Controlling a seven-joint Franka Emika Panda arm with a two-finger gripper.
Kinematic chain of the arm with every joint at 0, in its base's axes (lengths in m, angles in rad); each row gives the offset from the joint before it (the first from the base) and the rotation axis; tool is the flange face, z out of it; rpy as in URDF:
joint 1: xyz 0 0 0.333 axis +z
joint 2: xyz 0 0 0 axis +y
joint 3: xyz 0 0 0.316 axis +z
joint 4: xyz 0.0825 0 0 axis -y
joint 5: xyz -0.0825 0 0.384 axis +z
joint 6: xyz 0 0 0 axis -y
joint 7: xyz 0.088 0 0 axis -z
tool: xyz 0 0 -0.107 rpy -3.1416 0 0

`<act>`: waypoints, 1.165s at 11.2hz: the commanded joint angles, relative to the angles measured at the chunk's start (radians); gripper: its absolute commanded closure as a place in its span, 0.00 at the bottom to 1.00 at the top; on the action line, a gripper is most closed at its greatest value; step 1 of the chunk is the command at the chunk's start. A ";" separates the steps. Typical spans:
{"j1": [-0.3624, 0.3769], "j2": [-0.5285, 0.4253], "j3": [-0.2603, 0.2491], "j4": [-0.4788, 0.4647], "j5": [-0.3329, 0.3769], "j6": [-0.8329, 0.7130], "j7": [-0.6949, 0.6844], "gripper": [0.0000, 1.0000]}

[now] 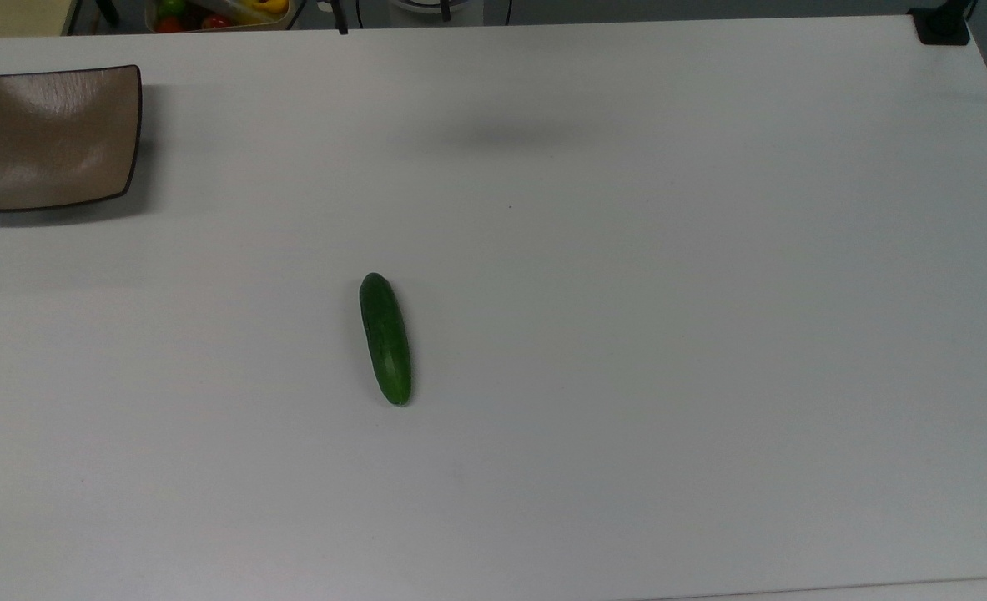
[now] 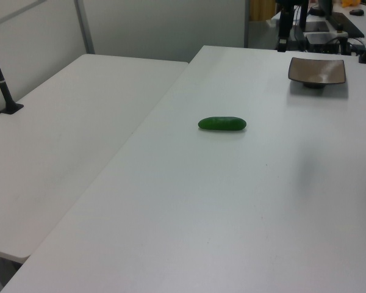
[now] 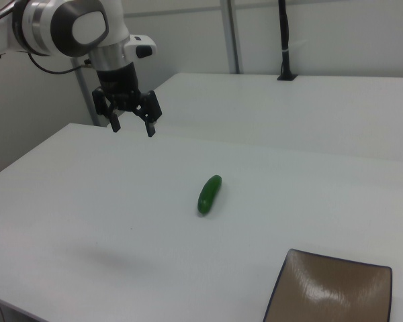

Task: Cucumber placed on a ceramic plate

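Note:
The dark green cucumber (image 1: 385,338) lies flat on the white table near its middle, also seen as the cucumber (image 2: 222,124) and the cucumber (image 3: 209,194). The square taupe-brown ceramic plate (image 1: 51,138) sits bare at the top view's far left; it is the plate (image 2: 317,71) at the left view's upper right and the plate (image 3: 336,295) at the right view's bottom right. My gripper (image 3: 131,127) hangs open and holds nothing, well above the table, up and to the left of the cucumber in the right view.
A second white table (image 2: 67,134) adjoins along the left view's left. A black clamp post (image 3: 285,40) stands on it. A bin of coloured items (image 1: 218,12) sits beyond the top view's upper edge. A black mount (image 1: 942,25) sits at the table's corner.

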 commanded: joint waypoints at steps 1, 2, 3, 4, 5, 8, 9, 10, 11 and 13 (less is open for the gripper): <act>-0.005 -0.013 0.010 -0.022 -0.005 0.040 -0.015 0.00; -0.005 -0.007 0.010 -0.022 -0.005 0.040 -0.015 0.00; -0.005 -0.004 0.010 -0.021 -0.005 0.041 -0.013 0.00; -0.005 -0.004 0.010 -0.019 -0.005 0.043 -0.013 0.00; -0.005 -0.004 0.010 -0.021 -0.005 0.044 -0.013 0.00; -0.004 0.022 0.010 -0.016 -0.012 0.046 -0.022 0.00; -0.004 0.043 0.010 -0.007 -0.012 0.049 -0.022 0.00; -0.004 0.062 0.010 0.002 -0.012 0.081 -0.022 0.00; -0.004 0.078 0.010 0.004 -0.014 0.125 -0.022 0.00; -0.004 0.131 0.010 0.013 -0.014 0.225 -0.018 0.00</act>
